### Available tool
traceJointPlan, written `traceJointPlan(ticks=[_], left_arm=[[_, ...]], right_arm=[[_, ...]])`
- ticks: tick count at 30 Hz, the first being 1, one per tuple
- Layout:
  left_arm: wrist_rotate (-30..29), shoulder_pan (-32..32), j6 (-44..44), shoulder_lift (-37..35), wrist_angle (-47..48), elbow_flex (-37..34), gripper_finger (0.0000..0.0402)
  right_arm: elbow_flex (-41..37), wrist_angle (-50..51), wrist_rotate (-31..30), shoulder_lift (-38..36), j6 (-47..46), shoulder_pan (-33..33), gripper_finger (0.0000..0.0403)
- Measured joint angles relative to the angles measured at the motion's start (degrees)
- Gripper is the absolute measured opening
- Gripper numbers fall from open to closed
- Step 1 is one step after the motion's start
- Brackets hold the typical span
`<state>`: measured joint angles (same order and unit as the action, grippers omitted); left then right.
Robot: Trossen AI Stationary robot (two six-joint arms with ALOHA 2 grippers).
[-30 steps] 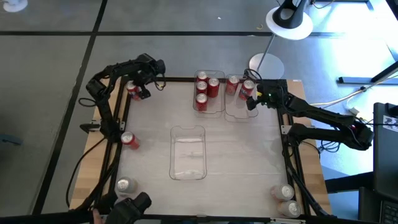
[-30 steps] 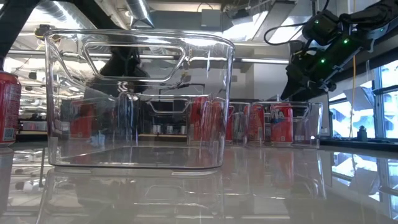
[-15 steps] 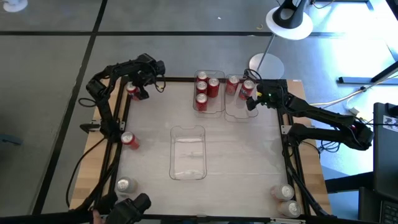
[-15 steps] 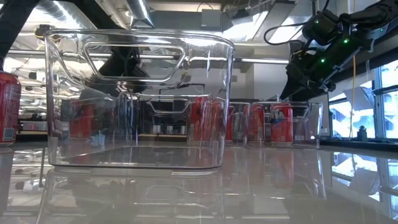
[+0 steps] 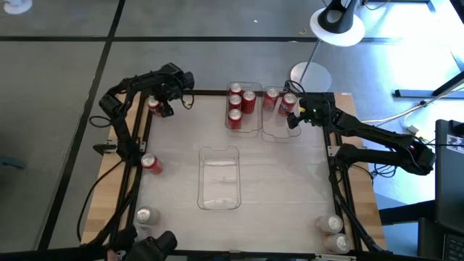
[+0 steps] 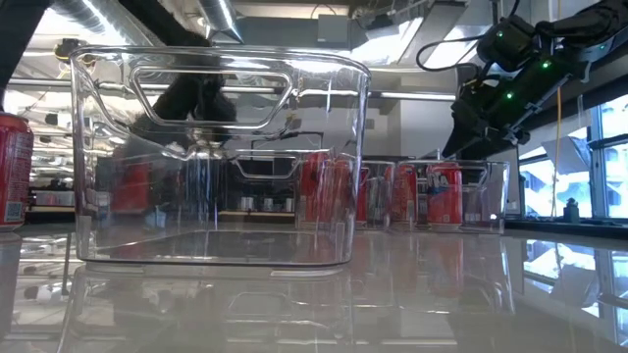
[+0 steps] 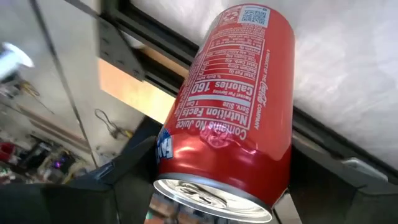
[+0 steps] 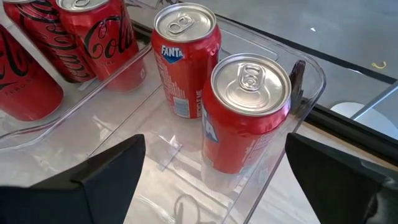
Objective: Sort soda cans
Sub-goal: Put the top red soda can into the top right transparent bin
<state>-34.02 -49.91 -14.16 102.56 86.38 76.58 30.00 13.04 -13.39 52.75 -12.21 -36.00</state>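
Item: red can (image 7: 230, 106), far-left worktop corner; my left gripper (image 5: 161, 107) brackets it, grip unconfirmed. Right gripper (image 5: 292, 116) open above the bin (image 8: 311, 87), having room to withdraw.

The counter (image 5: 283, 181) lies bare around the empty middle bin (image 5: 219, 177). Two can-filled bins (image 5: 245, 129) crowd the far edge; loose cans (image 5: 151, 164) flank the sides and near corners.
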Motion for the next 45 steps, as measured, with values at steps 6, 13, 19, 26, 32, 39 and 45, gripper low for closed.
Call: traceJointPlan(ticks=[6, 13, 19, 26, 32, 39, 45], left_arm=[[-0.8, 4.7, 1.6, -4.6, 0.5, 5.5, 0.0292], [2.4, 14.3, 3.7, -10.8, 1.8, 13.9, 0.0292], [10.3, 22.6, 6.6, -15.0, -0.7, 17.9, 0.0292], [20.4, 29.7, 7.3, -17.8, -13.7, 17.9, 0.0292], [24.9, 34.2, 7.2, -17.8, -28.8, 16.0, 0.0292], [26.6, 38.9, 7.3, -17.8, -42.6, 9.2, 0.0292], [28.1, 41.6, 8.4, -17.7, -55.0, 2.8, 0.0290]], right_arm=[[0.0, -0.1, 1.7, 0.0, -0.2, 0.0, 0.0388], [0.0, -5.1, 9.0, -0.1, -1.0, 0.0, 0.0388], [1.3, -7.5, 13.5, -2.2, -0.8, 0.0, 0.0388], [4.3, -11.7, 22.5, -4.9, -0.4, 3.9, 0.0388], [4.3, -21.3, 24.7, -4.3, -0.4, 13.3, 0.0374], [4.3, -27.0, 15.7, -3.7, 1.2, 21.8, 0.0279], [4.3, -29.4, 14.4, -0.9, 0.8, 24.3, 0.0166]])
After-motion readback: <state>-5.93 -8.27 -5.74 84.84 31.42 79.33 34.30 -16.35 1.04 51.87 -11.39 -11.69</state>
